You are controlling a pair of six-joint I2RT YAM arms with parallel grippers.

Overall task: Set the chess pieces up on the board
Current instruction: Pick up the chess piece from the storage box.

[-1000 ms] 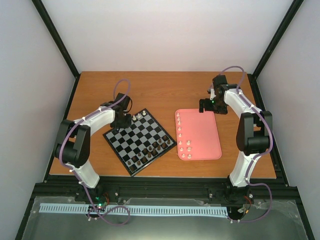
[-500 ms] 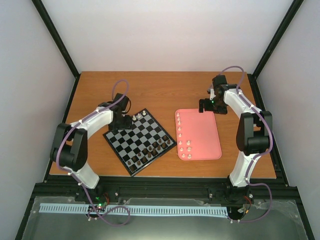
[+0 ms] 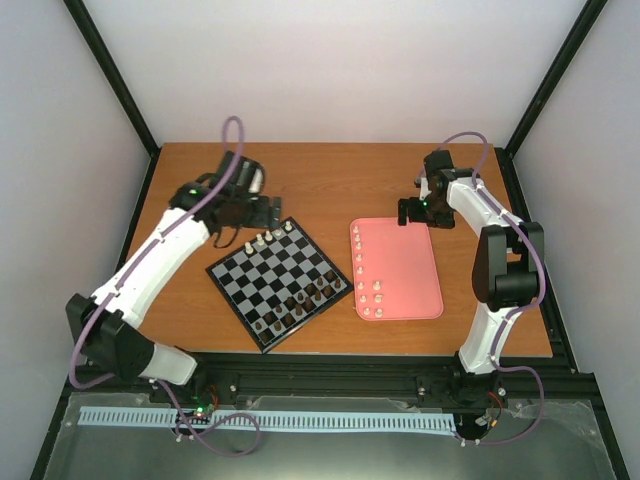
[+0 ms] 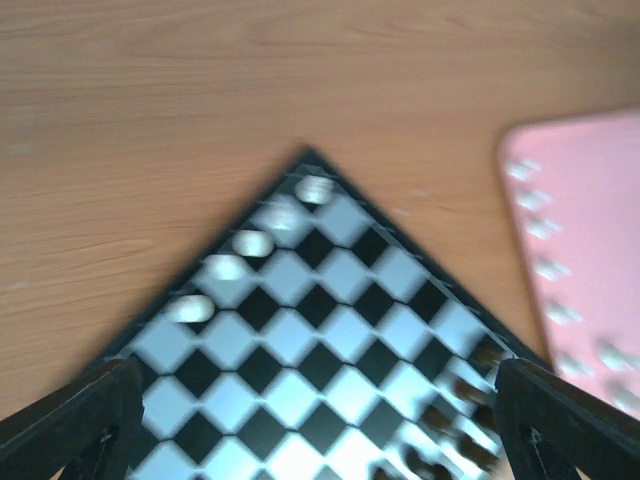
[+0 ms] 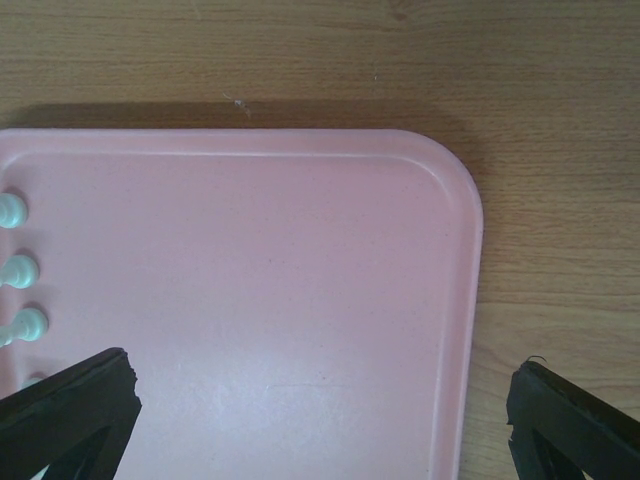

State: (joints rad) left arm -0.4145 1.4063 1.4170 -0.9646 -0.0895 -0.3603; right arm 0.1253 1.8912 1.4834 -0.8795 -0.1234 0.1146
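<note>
My left gripper (image 4: 318,380) hangs with its jaws wide apart and empty. Just below it, a row of chess pieces (image 4: 252,242) lines the far-left edge of the board (image 4: 345,215). More wait on the pink tray (image 4: 590,180), off to its right. I judge this a gap between placements, and the next move is a careful pinch on one tiny tray piece. My right gripper (image 5: 320,390) hovers, spread and empty, over that tray.

The board (image 3: 272,282) lies flat, turned diamond-wise, with glossy black-and-grey checks. Five cream chess pieces (image 3: 262,238) stand along its far-left edge (the remainder stand on the pink tray (image 3: 415,270)).
</note>
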